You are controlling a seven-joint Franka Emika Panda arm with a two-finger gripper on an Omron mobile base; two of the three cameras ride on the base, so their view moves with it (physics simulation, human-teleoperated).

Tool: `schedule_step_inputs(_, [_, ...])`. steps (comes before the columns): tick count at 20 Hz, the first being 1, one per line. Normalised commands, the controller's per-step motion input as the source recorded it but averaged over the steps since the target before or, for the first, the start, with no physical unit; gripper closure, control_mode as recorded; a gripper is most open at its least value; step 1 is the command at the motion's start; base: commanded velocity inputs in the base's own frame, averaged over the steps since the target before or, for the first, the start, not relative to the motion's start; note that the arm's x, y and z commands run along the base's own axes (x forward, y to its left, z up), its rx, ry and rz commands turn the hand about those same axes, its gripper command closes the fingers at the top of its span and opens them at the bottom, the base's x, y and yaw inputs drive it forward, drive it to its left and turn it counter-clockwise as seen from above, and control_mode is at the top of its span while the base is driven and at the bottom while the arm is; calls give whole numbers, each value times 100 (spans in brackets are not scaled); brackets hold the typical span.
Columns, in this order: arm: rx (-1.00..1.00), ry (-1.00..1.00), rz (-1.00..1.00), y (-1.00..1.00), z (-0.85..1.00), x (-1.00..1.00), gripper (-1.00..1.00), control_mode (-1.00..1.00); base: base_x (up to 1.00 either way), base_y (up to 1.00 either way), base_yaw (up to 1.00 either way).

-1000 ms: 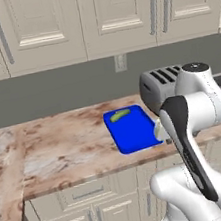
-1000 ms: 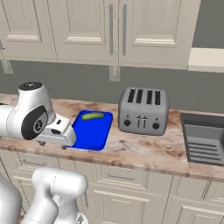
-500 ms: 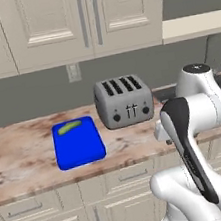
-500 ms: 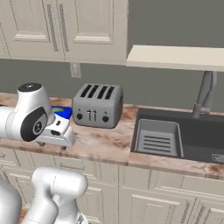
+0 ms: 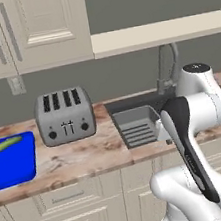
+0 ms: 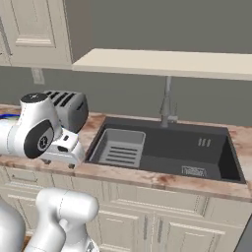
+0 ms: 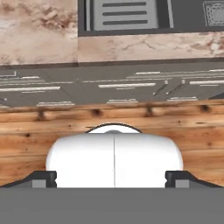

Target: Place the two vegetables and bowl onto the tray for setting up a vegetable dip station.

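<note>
The blue tray (image 5: 15,168) lies on the counter at the far left edge of the left base view, with one long green vegetable (image 5: 7,144) on its far end. A blue sliver of the tray (image 6: 7,116) peeks out behind my arm in the right base view. The bowl and the other vegetable are out of view. My gripper (image 7: 112,179) points down short of the counter's front edge toward the wooden floor, well to the right of the tray. Its fingertips (image 7: 43,178) stand wide apart, open, with nothing held.
A grey four-slot toaster (image 5: 65,115) (image 6: 69,106) stands right of the tray. A dark sink (image 5: 139,120) (image 6: 167,147) with a faucet (image 6: 167,106) lies straight ahead, under a pale shelf (image 6: 162,61). Cabinet drawer fronts (image 7: 109,85) run below the counter.
The whole picture has slid left: the base has driven right along the counter. The tray went from mid-view to the left edge and the sink came into view. The gripper stays open.
</note>
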Motion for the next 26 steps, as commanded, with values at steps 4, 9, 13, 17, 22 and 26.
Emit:
schedule_step_inputs(4, [0,0,0,0,0,0,-100,100,0,-100,0])
schedule_step_inputs(9, [0,0,0,0,0,0,-100,100,0,-100,0])
schedule_step_inputs(13, [0,0,0,0,0,0,-100,100,0,-100,0])
schedule_step_inputs(17, [0,0,0,0,0,0,-100,100,0,-100,0])
schedule_step_inputs(22, [0,0,0,0,0,0,-100,100,1,-100,0])
schedule_step_inputs(26, [0,0,0,0,0,0,-100,100,6,-100,0])
